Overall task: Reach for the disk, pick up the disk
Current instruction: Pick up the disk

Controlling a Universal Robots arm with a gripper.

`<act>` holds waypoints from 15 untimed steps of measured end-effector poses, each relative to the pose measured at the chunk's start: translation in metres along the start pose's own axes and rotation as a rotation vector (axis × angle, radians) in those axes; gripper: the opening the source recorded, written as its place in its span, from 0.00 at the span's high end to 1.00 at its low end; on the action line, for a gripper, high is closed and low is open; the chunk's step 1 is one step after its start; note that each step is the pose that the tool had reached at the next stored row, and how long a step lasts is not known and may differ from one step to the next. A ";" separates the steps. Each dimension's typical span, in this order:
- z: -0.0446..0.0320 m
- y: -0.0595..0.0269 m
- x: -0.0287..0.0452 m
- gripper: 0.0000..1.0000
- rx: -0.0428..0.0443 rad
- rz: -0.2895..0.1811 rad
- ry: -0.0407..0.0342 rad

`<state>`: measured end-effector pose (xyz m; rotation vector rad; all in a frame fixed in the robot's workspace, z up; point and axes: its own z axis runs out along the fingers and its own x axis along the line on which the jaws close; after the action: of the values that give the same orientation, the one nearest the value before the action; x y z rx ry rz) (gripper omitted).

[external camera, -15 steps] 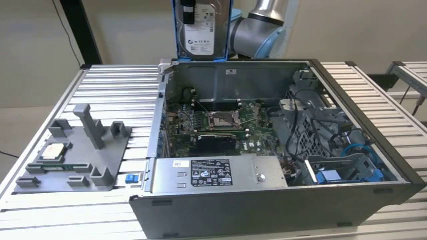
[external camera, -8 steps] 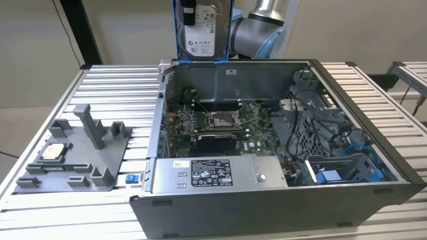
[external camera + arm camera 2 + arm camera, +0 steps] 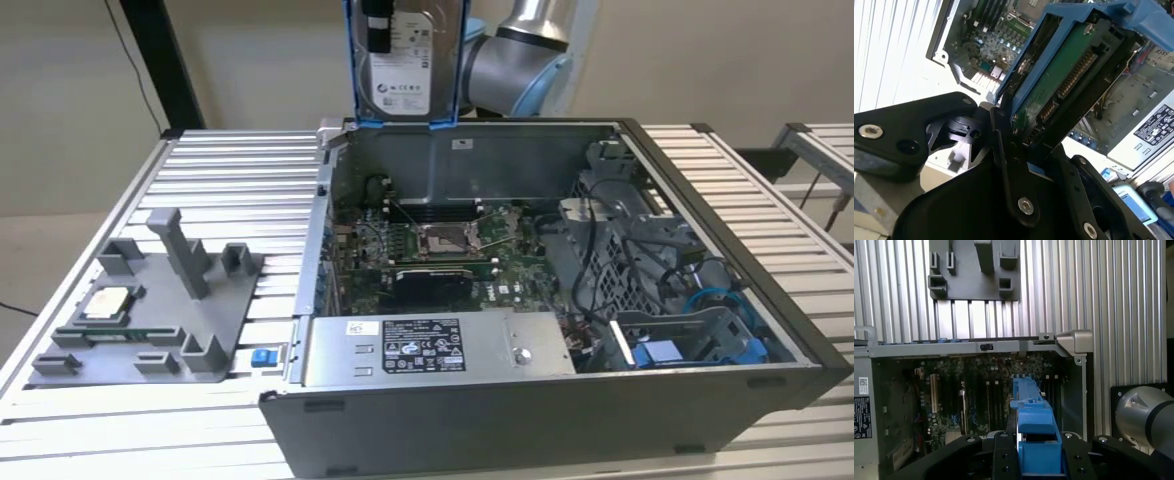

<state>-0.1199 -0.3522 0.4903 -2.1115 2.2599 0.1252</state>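
The disk (image 3: 400,70), silver with a white label and a blue bracket around it, is hanging upright in the air above the back wall of the open computer case (image 3: 747,290). In the second wrist view the gripper (image 3: 1014,145) is pinching the disk's (image 3: 1054,85) edge between its black fingers (image 3: 1004,165), green circuit side showing. Motherboard (image 3: 441,250) sits down inside. Off to the exterior view's left, a grey fixture tray (image 3: 147,310) rests on the slatted table (image 3: 240,170).
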 end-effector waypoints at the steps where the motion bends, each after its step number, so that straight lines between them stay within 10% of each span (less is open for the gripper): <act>1: -0.0001 -0.0003 0.0007 1.00 -0.0001 0.000 0.0001; 15: -0.0021 -0.0152 0.0191 1.00 -0.0061 0.001 0.0003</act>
<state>-0.1060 -0.3724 0.4903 -2.1139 2.2633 0.1319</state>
